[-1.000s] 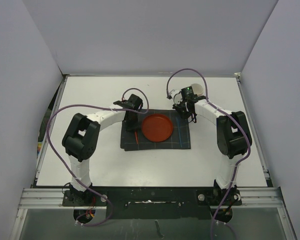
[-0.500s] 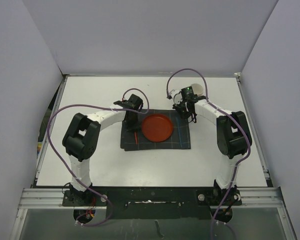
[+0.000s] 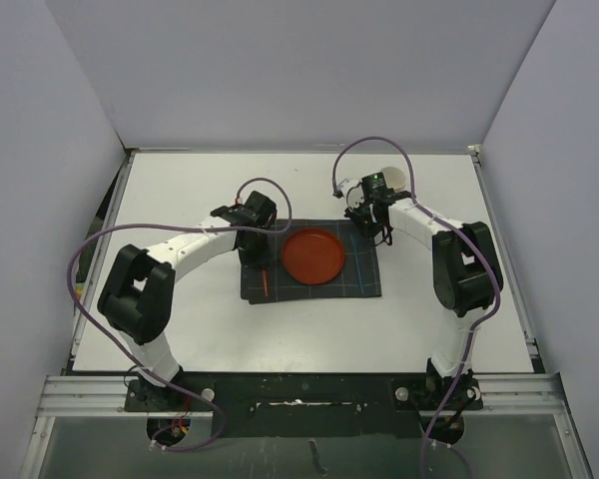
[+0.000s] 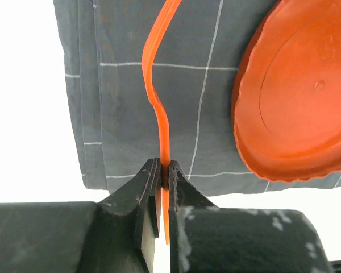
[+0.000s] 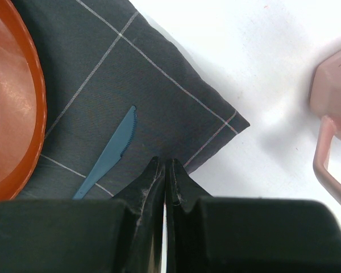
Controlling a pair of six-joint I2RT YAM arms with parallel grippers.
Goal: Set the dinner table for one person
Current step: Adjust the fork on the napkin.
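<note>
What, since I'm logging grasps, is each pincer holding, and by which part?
Left pincer clamps the orange utensil near its handle end; right pincer is shut on nothing.

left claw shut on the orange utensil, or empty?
Shut on it: the left claw pinches the orange utensil by its handle end, no gap showing.

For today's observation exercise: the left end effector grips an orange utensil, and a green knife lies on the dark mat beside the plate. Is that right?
The knife is blue, not green, as the right wrist view shows; it does lie on the dark mat beside the plate.
</note>
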